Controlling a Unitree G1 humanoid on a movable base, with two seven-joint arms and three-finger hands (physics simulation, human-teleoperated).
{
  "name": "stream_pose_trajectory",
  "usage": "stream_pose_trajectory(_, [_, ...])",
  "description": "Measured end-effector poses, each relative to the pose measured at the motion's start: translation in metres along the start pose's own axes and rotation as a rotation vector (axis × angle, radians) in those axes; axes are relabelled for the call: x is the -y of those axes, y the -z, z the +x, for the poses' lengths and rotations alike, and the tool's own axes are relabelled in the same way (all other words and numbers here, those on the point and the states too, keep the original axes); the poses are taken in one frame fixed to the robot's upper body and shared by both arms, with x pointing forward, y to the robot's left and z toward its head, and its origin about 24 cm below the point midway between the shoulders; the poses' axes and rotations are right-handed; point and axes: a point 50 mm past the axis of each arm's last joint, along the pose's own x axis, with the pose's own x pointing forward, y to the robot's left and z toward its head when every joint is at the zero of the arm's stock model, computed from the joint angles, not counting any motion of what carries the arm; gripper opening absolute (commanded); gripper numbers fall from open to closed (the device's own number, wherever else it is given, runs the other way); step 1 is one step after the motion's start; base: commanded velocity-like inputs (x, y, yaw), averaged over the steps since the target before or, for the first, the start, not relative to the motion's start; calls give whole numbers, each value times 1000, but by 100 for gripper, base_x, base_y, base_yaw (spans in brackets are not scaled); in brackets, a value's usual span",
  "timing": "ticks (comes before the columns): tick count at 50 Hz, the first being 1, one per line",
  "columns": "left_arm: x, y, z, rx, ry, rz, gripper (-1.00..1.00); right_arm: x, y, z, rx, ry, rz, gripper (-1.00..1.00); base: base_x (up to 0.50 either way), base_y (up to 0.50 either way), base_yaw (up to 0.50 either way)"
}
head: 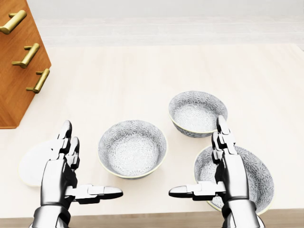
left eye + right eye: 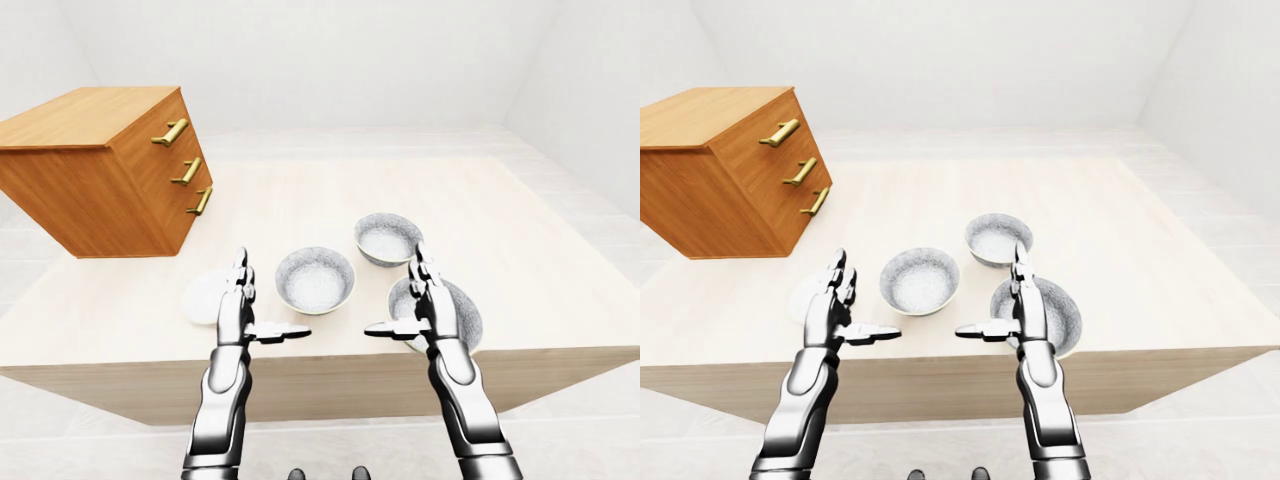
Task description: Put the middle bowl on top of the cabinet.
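Three grey patterned bowls stand on the pale table [image 1: 142, 71]. One bowl [image 1: 133, 148] sits between my hands, a smaller bowl [image 1: 197, 113] lies up and to the right of it, and the largest bowl [image 1: 251, 175] is partly hidden behind my right hand. The wooden cabinet [image 2: 95, 170] with three brass handles stands at the table's left, its flat top [image 2: 85, 112] bare. My left hand [image 1: 92, 161] is open beside the near bowl's left, fingers up and thumb pointing right. My right hand [image 1: 197, 156] is open too, mirrored, over the largest bowl's left rim. Neither hand holds anything.
A flat white disc [image 1: 31, 164] lies on the table behind my left hand. The table's near edge [image 2: 320, 360] runs just below my wrists. White floor and walls surround the table.
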Motion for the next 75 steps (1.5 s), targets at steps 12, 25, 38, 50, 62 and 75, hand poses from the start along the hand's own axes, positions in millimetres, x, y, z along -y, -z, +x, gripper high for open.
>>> stream_pose_trajectory(12, [-6,-9,-7,19,15,55,100,5,-7,-3,26,12,-19,100,0,0,0])
stream_pose_trajectory(25, [-14,-37,-20,120,8,70,100,6,-24,-12,76,10,-34,100,0,0,0])
stream_pose_trajectory(38, [-18,-54,-30,191,18,64,100,6,-39,-23,118,5,-43,100,0,31,0])
stream_pose_trajectory(50, [-21,-63,-34,227,19,68,100,5,-48,-26,145,-4,-45,100,0,50,0])
stream_pose_trajectory(62, [-23,-64,-34,232,15,70,100,4,-53,-27,167,-11,-41,100,0,50,0])
stream_pose_trajectory(75, [-25,-59,-31,212,3,71,100,5,-54,-28,171,-12,-38,100,0,50,0])
